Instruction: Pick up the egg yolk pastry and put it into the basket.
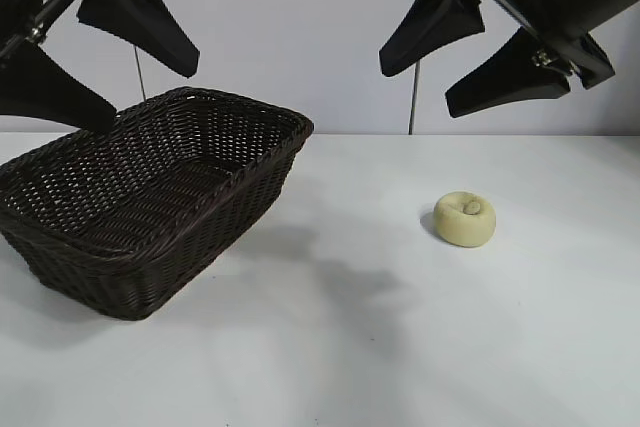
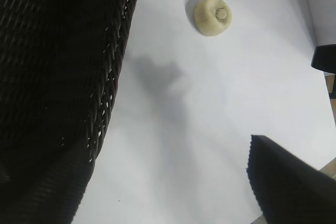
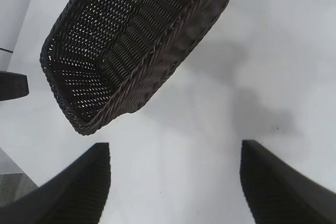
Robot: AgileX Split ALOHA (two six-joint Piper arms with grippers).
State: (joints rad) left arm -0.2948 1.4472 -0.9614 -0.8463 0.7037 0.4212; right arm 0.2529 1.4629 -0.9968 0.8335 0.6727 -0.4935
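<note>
The egg yolk pastry (image 1: 465, 218), a small pale yellow bun with a dimpled top, rests on the white table to the right of centre, and it appears again in the left wrist view (image 2: 212, 15). The dark brown wicker basket (image 1: 205, 247) stands at the left with nothing inside. My left gripper (image 1: 150, 92) hangs open above the basket's near part. My right gripper (image 1: 418, 87) hangs open high above the table, nearer the camera than the pastry. In the right wrist view the right gripper (image 3: 175, 150) has only bare table between its fingers, with the basket (image 3: 173, 51) beyond.
The white table (image 1: 330, 347) stretches between basket and pastry. A white wall stands behind. In the left wrist view the basket's wall (image 2: 113, 77) fills one side and the open left gripper (image 2: 163, 177) frames bare table.
</note>
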